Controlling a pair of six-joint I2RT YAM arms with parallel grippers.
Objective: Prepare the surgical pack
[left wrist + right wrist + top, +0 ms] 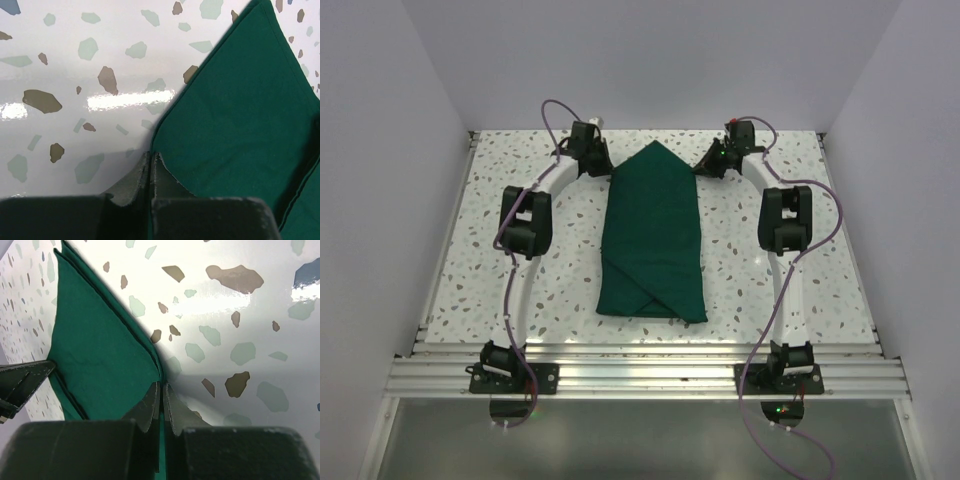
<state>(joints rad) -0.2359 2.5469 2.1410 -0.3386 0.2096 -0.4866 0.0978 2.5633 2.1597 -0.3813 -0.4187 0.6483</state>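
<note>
The surgical pack [653,240] is a dark green fabric bundle lying lengthwise in the middle of the speckled table [570,285], with a pointed flap at its far end. My left gripper [604,166] is at the flap's left edge and my right gripper [706,164] at its right edge. In the left wrist view the gripper [151,154] is shut on the edge of the green fabric [240,115]. In the right wrist view the gripper [161,385] is shut on the opposite edge of the fabric [100,355], with green cloth between its fingers. No tray or gauze is in view.
White walls [380,180] enclose the table on the left, right and back. Aluminium rails [650,375] run along the near edge between the arm bases. The left gripper's finger [25,382] shows at the left edge of the right wrist view.
</note>
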